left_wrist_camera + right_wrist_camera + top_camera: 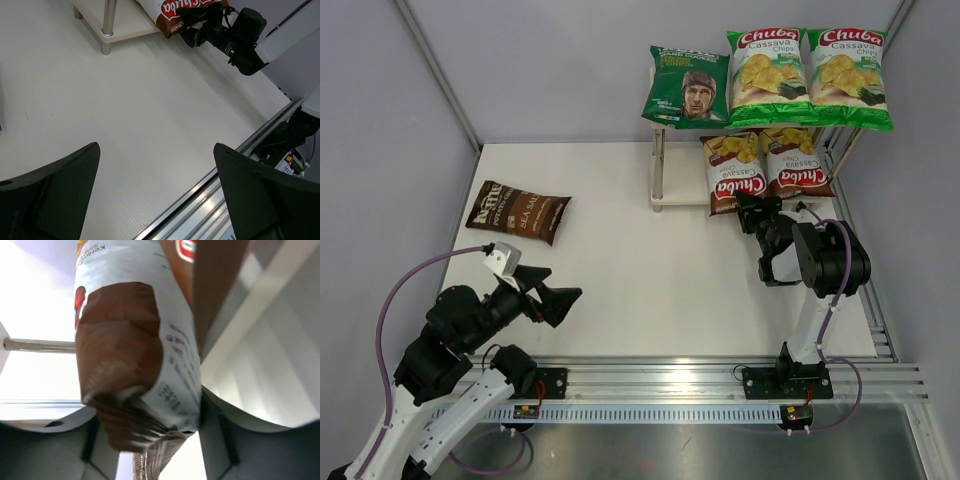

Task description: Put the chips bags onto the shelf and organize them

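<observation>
Shelving of glossy brown chips bag [732, 170], its end between the jaws of my right pincer [748, 203], whether clamped I cannot tell; next, probably a straight retreat.

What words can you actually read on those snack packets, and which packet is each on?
"Chuba Cassava Chips": both green-white bags, top of the shelf.
"Chuba", upside down: both brown bags, lower board.
"SEA SALT": dark-brown bag on the table.
Dark green bag with a man's face: lettering too small to read.
Small print in the right wrist view: blurred.
</observation>
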Action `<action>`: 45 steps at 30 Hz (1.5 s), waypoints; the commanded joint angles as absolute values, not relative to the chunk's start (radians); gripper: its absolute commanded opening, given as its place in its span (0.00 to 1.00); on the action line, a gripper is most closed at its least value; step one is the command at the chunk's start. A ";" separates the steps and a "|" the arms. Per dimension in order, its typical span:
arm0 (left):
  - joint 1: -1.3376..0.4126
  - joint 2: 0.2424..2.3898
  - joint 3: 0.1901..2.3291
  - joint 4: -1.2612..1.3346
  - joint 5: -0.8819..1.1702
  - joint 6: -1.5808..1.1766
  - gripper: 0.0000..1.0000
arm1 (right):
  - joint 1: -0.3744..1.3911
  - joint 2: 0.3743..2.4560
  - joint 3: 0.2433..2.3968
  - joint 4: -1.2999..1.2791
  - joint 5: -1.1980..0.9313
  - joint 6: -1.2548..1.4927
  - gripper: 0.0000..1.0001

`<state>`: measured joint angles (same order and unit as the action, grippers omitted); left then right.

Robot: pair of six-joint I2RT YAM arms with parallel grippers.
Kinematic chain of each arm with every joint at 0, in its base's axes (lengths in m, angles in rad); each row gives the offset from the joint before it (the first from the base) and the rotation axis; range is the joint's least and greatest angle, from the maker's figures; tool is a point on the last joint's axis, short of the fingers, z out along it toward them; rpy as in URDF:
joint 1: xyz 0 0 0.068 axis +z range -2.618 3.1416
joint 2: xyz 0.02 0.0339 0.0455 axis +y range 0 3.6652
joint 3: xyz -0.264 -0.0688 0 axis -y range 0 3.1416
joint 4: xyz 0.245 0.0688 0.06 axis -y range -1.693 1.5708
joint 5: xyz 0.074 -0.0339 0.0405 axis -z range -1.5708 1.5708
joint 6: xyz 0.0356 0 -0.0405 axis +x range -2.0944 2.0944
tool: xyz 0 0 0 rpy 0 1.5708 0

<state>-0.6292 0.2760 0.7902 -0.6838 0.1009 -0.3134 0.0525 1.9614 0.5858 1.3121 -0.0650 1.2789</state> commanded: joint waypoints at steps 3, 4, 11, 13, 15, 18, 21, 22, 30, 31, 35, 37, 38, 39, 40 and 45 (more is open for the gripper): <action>-0.632 0.268 0.785 -0.638 0.129 -0.298 0.99 | 0.060 1.901 0.564 1.394 -0.003 1.336 0.52; -0.632 0.268 0.785 -0.638 0.127 -0.298 0.99 | 0.058 1.910 0.569 1.394 0.021 1.348 0.50; -0.632 0.261 0.782 -0.637 0.129 -0.298 0.99 | 0.060 1.956 0.632 1.379 0.055 1.388 0.39; -0.632 0.261 0.782 -0.637 0.127 -0.298 0.99 | 0.060 1.963 0.638 1.373 0.081 1.400 0.36; -0.632 0.261 0.781 -0.637 0.127 -0.298 0.99 | 0.055 1.973 0.652 1.359 0.095 1.407 0.36; -0.632 0.262 0.782 -0.637 0.127 -0.298 0.99 | 0.045 1.994 0.679 1.348 0.095 1.420 0.36; -0.632 0.261 0.784 -0.640 0.121 -0.299 0.99 | 0.028 2.016 0.718 1.322 0.062 1.430 0.36; -0.632 0.259 0.782 -0.638 0.121 -0.299 0.99 | 0.023 2.017 0.730 1.304 0.051 1.430 0.36; -0.632 0.256 0.782 -0.638 0.114 -0.302 0.99 | 0.023 1.985 0.674 1.255 0.023 1.434 0.50; -0.632 0.258 0.784 -0.638 0.114 -0.302 0.99 | 0.023 1.977 0.664 1.249 0.018 1.439 0.51; -0.632 0.261 0.785 -0.640 0.110 -0.302 0.99 | 0.025 1.936 0.629 1.206 0.009 1.443 0.65; -0.632 0.262 0.785 -0.641 0.106 -0.302 0.99 | 0.025 1.901 0.615 1.166 0.006 1.431 0.67; -0.632 0.264 0.785 -0.641 0.101 -0.304 0.99 | 0.023 1.885 0.608 1.145 0.003 1.431 0.69; -0.632 0.264 0.785 -0.643 0.101 -0.304 0.99 | 0.025 1.855 0.604 1.131 0.005 1.419 0.71; -0.632 0.265 0.787 -0.643 0.098 -0.304 0.99 | 0.025 1.838 0.603 1.094 0.005 1.414 0.79; -0.632 0.294 0.801 -0.656 0.020 -0.321 0.99 | 0.023 1.711 0.583 0.959 -0.021 1.390 0.91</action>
